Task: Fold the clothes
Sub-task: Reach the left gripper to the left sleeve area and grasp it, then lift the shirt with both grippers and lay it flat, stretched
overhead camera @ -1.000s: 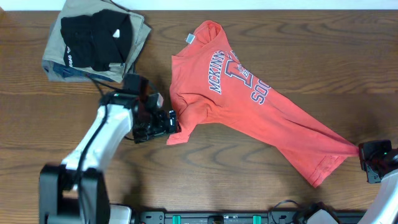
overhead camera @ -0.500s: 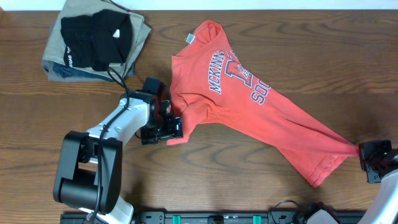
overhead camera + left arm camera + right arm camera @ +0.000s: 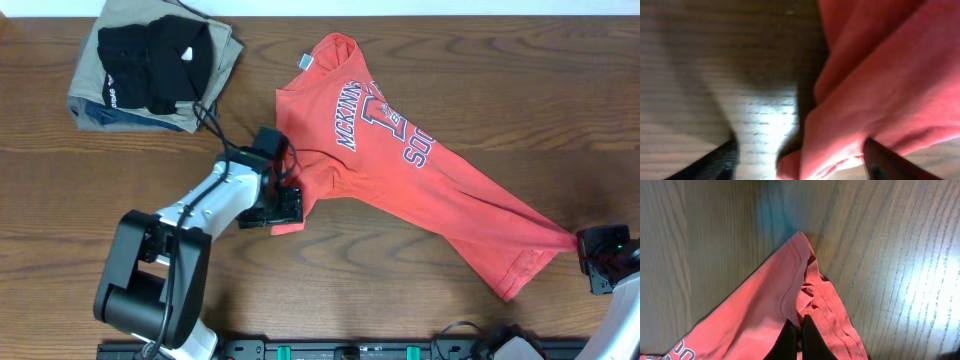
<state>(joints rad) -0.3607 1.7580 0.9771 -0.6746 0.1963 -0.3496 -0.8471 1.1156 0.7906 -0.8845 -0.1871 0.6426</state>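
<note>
The red-orange T-shirt (image 3: 400, 170) with white lettering lies crumpled and stretched diagonally across the table, from the upper middle to the lower right. My left gripper (image 3: 285, 207) is at the shirt's left sleeve edge, with its fingers wide open; shirt cloth (image 3: 880, 95) lies between them on the right side. My right gripper (image 3: 590, 252) is at the far right, shut on the shirt's hem corner (image 3: 807, 300).
A folded khaki garment (image 3: 215, 80) with a folded black garment (image 3: 150, 60) on top sits at the table's back left. Bare wooden table (image 3: 350, 290) lies in front of the shirt.
My left arm has moved right, bringing its gripper onto the shirt's left sleeve edge. The right gripper and the shirt's hem have not moved.
</note>
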